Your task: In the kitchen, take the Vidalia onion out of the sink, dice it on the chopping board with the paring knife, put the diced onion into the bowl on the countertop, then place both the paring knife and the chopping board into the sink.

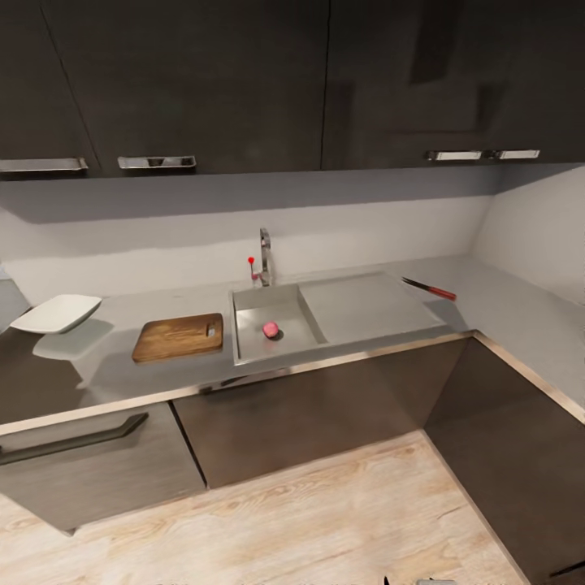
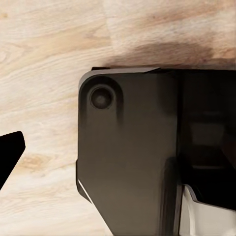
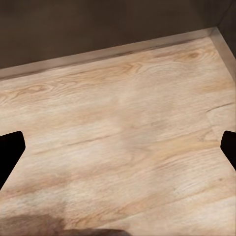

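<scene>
The pinkish-red Vidalia onion (image 1: pixel 270 328) lies in the steel basin of the sink (image 1: pixel 252 345), near its drain. Left of the sink, the brown chopping board (image 1: pixel 178 336) rests flat on the grey countertop (image 1: pixel 114 370). The white bowl (image 1: pixel 57 313) stands further left. The red-handled paring knife (image 1: pixel 429 288) lies on the counter just right of the drainboard. My right gripper (image 3: pixel 118 150) is open over the wooden floor, with dark fingertips (image 3: pixel 10 152) at both edges of its view. My left gripper (image 2: pixel 118 152) hangs over my own dark base, with one fingertip (image 2: pixel 10 153) far out to the side.
A chrome faucet (image 1: pixel 265 256) rises behind the basin. Dark wall cabinets (image 1: pixel 203 81) hang above. The counter turns a corner at the right and runs toward me (image 1: pixel 536 341). Cabinet fronts (image 1: pixel 309 414) and light wood floor (image 1: pixel 325 520) lie between me and the sink.
</scene>
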You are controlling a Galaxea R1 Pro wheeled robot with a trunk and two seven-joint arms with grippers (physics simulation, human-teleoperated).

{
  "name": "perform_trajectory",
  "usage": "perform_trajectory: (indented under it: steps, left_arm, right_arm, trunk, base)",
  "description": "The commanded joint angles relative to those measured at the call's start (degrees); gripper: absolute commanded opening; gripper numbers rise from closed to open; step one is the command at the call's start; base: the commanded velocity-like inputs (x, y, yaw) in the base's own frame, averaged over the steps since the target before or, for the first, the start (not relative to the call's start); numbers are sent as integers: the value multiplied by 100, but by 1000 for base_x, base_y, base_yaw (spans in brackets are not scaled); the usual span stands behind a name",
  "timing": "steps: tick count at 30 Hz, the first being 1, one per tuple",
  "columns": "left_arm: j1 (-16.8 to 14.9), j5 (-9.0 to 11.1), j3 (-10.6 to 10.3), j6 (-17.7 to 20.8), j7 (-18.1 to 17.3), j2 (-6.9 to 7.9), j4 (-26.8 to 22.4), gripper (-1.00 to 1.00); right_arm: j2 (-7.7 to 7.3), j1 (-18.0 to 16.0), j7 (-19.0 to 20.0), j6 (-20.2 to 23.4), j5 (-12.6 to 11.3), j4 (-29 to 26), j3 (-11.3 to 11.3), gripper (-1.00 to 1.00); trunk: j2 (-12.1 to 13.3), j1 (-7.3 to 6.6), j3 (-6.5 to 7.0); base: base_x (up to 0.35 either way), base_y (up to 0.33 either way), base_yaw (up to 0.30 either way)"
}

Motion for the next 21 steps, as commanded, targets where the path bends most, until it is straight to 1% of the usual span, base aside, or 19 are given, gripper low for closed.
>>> perform_trajectory:
  steps: [1,3,6,19,21]
  left_arm:
    - [2,1,-4,-9,23,-4,-5,100]
    - [2,6,-5,-9,26,-6,1,100]
    - [2,11,-9,-9,30,-8,13,100]
    - [2,8,-14,-14,27,-27,22,100]
    - [2,1,-13,-16,24,-28,16,100]
  right_arm:
    - [-1,-4,-16,-17,60,6,-41,100]
    - [-1,-4,-16,-17,60,6,-40,100]
    - [-4,-4,5,-21,60,6,-39,100]
    - [-16,-4,6,-17,63,6,-38,100]
    - [-21,-4,0,-17,61,6,-38,100]
  trunk:
    - [-10,3,-10]
    - [-10,3,-10]
    - [-10,3,-10]
    - [-10,3,-10]
    - [-10,3,-10]
  base:
    - [-80,-1,0]
    - [-137,0,0]
    - [-265,0,0]
    - [-334,0,0]
    - [-248,0,0]
